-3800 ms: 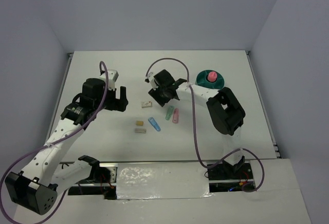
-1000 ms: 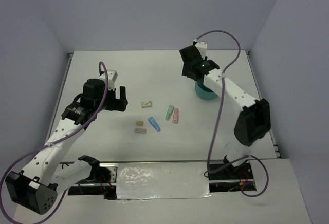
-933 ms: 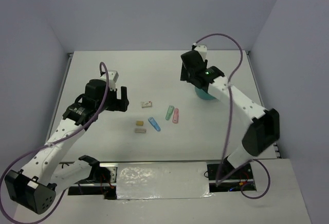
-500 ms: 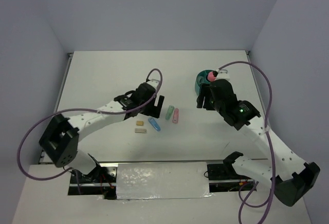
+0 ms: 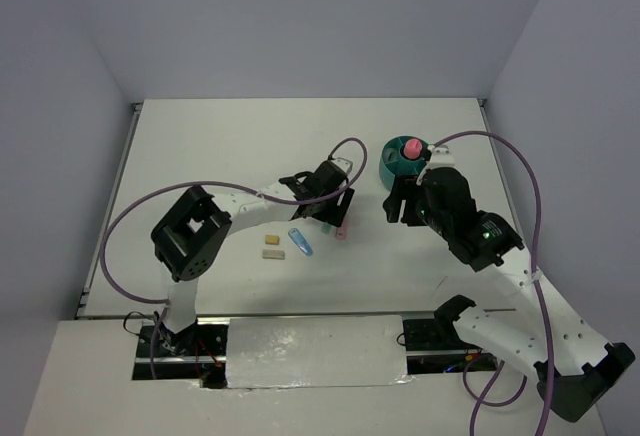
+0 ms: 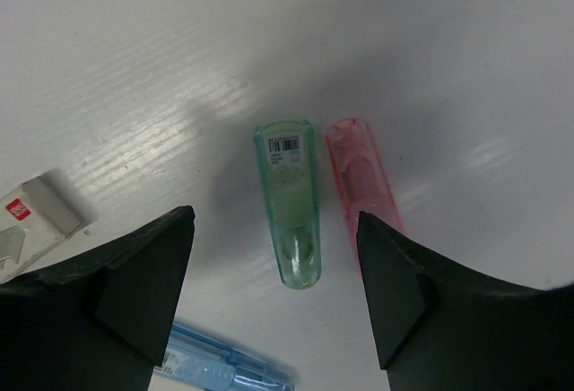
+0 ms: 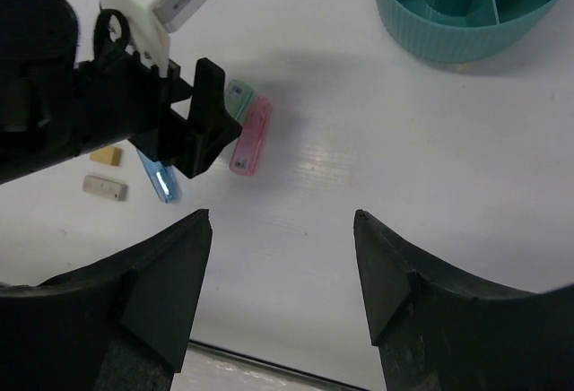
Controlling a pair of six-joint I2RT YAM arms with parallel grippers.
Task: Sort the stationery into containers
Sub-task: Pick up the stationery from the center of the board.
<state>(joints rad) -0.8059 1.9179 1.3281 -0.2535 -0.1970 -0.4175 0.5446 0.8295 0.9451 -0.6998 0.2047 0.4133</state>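
Observation:
A green capsule (image 6: 289,203) lies on the white table with a pink capsule (image 6: 363,185) just to its right. My left gripper (image 6: 273,230) hangs open over them, one finger on each side of the green capsule's near end, touching nothing. A blue capsule (image 6: 224,369) and a white eraser (image 6: 36,225) lie to the left. From above, the left gripper (image 5: 335,211) covers the green capsule. The teal tub (image 5: 388,164) holds a pink-capped case (image 5: 409,147). My right gripper (image 5: 397,201) stands open and empty, near side of the tub (image 7: 448,37).
Two beige erasers (image 5: 271,240) (image 5: 271,253) and the blue capsule (image 5: 300,242) lie left of the left gripper. In the right wrist view the left gripper (image 7: 202,131) sits beside the pink capsule (image 7: 251,135). Grey walls close the table's far and side edges.
The left arm swung right from the table's left side to over the green capsule, its jaws narrowing a little. The right arm drew back from above the tub toward the near side, jaws widening.

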